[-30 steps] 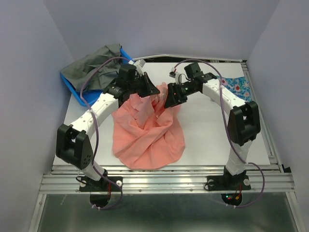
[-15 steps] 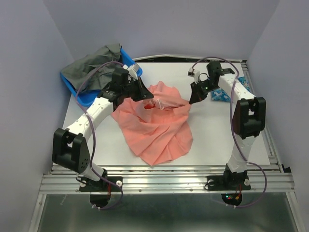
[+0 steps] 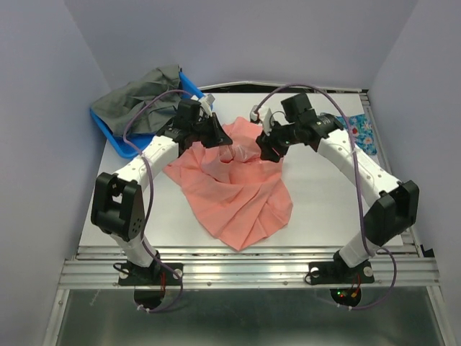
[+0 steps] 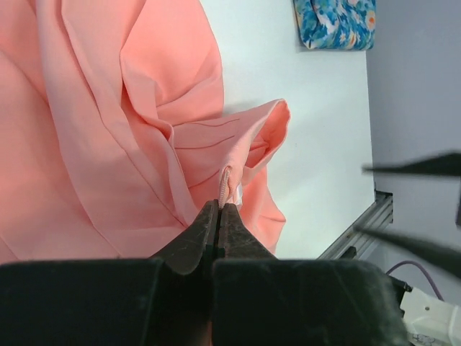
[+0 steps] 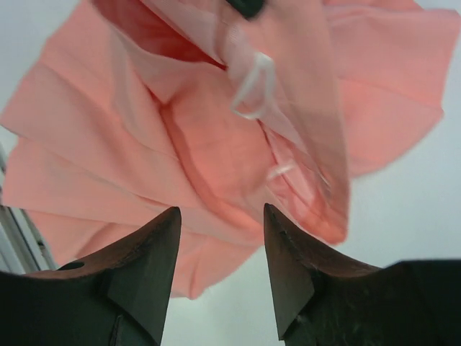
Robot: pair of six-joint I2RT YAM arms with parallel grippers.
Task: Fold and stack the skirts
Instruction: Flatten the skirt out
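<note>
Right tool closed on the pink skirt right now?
No: in the right wrist view the right tool stands with its fingers apart, and the pink skirt lies beyond the tips, not pinched between them.

Robotics lab test cell: white tabletop (image 3: 324,209) boxed in by bare lilac-grey panels (image 3: 43,86) outboard of the left hand (image 3: 229,148), outboard of the right hand (image 3: 263,151) and beyond both. Aluminium extrusion rails (image 3: 245,268) behind the hands, arm bases (image 3: 148,274) bolted on, purple cables (image 3: 358,202) looping loose.
</note>
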